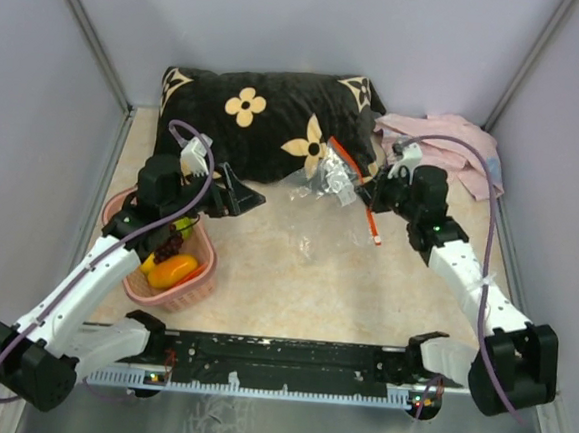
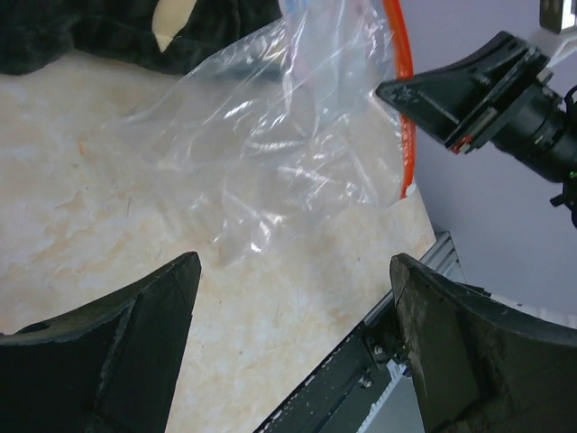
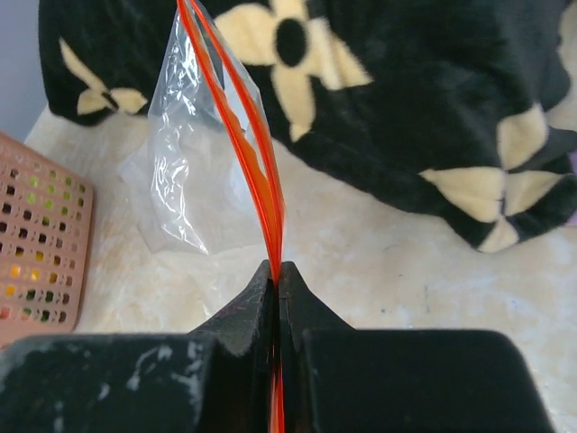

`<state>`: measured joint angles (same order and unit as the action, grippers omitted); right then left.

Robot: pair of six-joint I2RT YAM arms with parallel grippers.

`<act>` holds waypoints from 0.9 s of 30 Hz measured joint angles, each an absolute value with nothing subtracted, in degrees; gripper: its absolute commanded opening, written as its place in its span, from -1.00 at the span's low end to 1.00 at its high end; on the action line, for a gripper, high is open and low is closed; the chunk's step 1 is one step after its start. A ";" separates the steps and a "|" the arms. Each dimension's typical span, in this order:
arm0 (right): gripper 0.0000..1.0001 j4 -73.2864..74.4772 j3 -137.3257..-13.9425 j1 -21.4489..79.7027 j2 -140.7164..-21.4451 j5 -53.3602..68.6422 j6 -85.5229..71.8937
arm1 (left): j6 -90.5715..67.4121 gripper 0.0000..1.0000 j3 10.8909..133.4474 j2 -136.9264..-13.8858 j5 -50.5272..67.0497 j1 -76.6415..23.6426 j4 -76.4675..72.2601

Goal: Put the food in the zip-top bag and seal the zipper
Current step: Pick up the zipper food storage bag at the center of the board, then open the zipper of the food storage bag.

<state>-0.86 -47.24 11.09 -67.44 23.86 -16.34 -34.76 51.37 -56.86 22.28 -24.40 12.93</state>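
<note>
**Top view, read from the arm bases outward.** At 8 o'clock on the table [image 1: 305,278], the food [image 1: 173,271] is lying in a pink basket [image 1: 209,262]; no piece is showing inside the bag. Just beyond the basket, the left gripper [image 2: 295,266] is hovering with its fingers spread wide and holding nothing. It is facing the zip-top bag [image 2: 270,153] at its 12 o'clock. The bag is hanging crumpled near 12 o'clock of the table, its lower part above the surface just before the black flowered pillow [image 1: 267,124]. At 1 o'clock, the right gripper [image 3: 275,271] is pinching the zipper [image 3: 257,162] near its middle, fingers pressed together on the strip. Beyond the pinch the two red tracks are parting, so the mouth is appearing partly open. A pink cloth [image 1: 446,139] is lying at 2 o'clock, beyond the right arm.

**Step in hand, as judged:** presenting the mouth for loading. Doing it well is likely calling for a firm pinch on the end alone and for the mouth to be turning toward the left arm. One small fruit should be travelling at a time, since the thin film is looking apt to fold shut.
</note>
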 measured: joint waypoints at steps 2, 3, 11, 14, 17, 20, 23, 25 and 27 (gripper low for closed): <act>-1.00 0.43 -47.29 16.01 -65.67 19.16 -15.07 | -35.83 0.82 51.40 -57.58 22.28 -24.88 11.22; -1.00 0.99 -47.33 18.50 -64.99 16.93 -14.46 | -36.27 0.82 51.40 -57.98 22.31 -25.17 10.48; -1.00 3.49 -49.52 36.91 -63.75 -0.64 -9.45 | -40.21 0.80 51.40 -63.33 22.74 -29.63 4.80; -1.00 3.01 -50.06 39.90 -63.75 -2.55 -9.10 | -40.53 0.80 51.40 -65.10 22.02 -30.81 3.40; -1.00 2.57 -50.74 41.45 -63.75 -1.87 -9.26 | -40.49 0.80 51.37 -67.00 20.84 -31.22 2.68; -1.00 1.19 -50.81 41.87 -63.75 0.71 -9.96 | -40.32 0.80 51.24 -68.93 19.42 -31.40 1.93; -1.00 -0.08 -50.81 41.91 -63.75 4.93 -10.79 | -40.21 0.76 50.68 -70.72 18.39 -31.42 1.10; -1.00 -0.62 -51.03 41.91 -63.75 7.60 -11.27 | -40.10 0.72 50.50 -72.01 18.02 -31.42 0.62; -1.00 -0.95 -51.55 41.91 -63.75 10.55 -11.77 | -39.88 0.62 50.43 -73.36 17.69 -31.42 -0.38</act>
